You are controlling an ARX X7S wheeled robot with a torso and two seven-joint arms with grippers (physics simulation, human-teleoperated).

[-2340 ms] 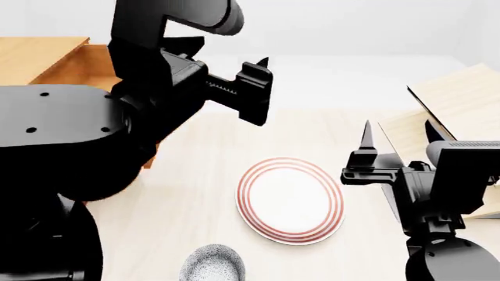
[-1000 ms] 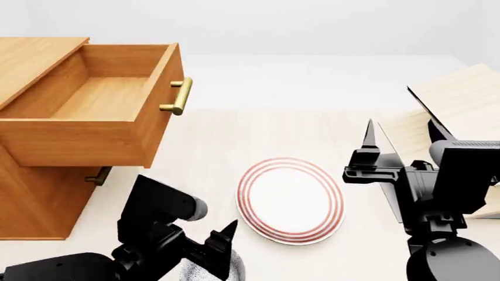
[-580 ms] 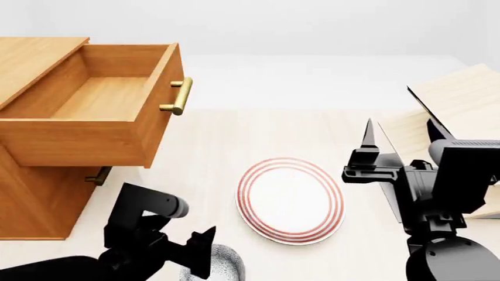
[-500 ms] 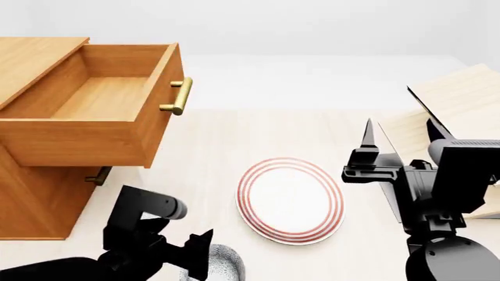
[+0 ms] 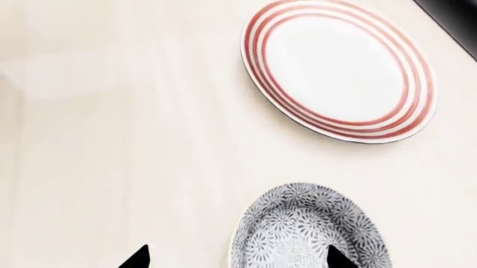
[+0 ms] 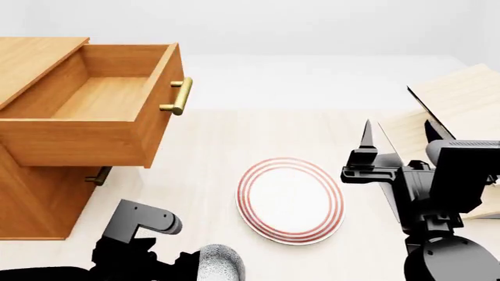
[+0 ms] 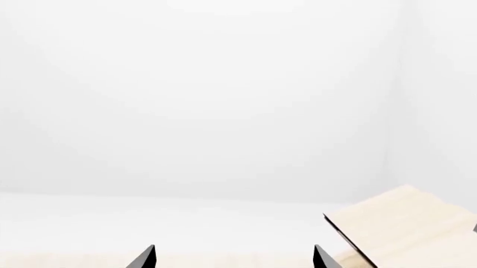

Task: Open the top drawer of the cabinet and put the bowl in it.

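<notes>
Fingers of the left gripper (image 5: 234,258) stand apart, 2 black tips showing, 1 over the bowl's (image 5: 309,229) rim, the other over bare tabletop (image 5: 111,139) beside it. No contact with the bowl can be confirmed. Right gripper (image 6: 397,143): fingers spread, nothing between them, held above the table near the pale board rack (image 6: 461,99). Bowl sits upright on the table, just beside the red-ringed plate (image 5: 339,67), not touching it. In the head view, the top drawer (image 6: 102,99) is pulled out of the cabinet (image 6: 31,199), interior bare wood, brass handle (image 6: 180,96) facing the plate.
</notes>
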